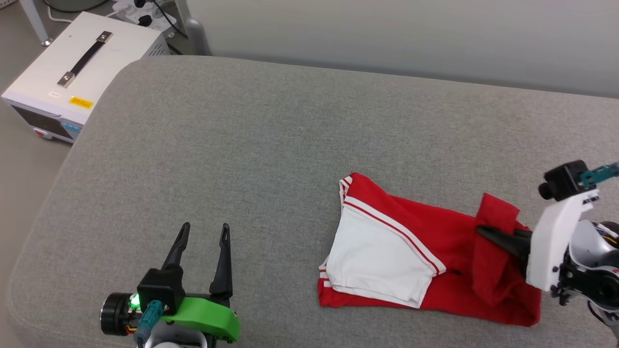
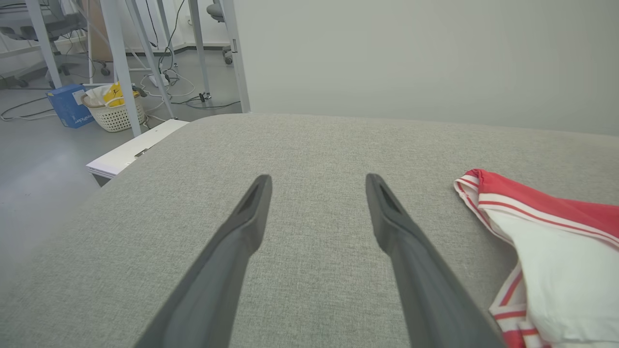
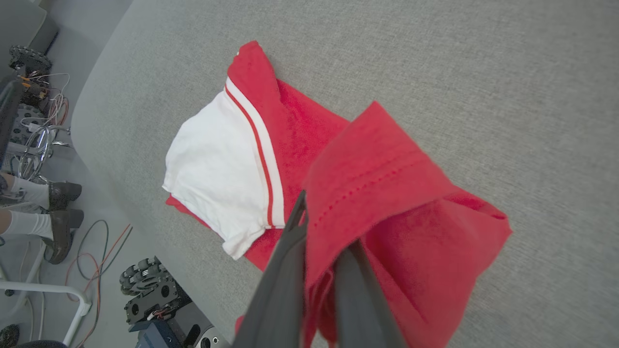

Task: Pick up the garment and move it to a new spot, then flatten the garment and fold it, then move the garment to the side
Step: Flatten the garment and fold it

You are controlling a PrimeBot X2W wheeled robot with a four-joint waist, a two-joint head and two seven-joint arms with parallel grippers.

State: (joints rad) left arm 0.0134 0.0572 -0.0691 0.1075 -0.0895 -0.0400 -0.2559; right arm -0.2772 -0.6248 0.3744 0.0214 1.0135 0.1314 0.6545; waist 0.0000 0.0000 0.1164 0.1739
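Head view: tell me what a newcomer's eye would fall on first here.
The red garment with its white sleeve stands out first, lying half folded on the right of the grey cushioned surface. The right gripper is shut on a raised red flap at the garment's right end. At the lower left, the left gripper hangs open over bare fabric.

right end effector (image 1: 483, 231) half hidden by garment (image 1: 435, 241)

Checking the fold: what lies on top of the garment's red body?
A white sleeve lies on the garment; the right claw pinches a raised red flap. Whatever's beneath is hidden.
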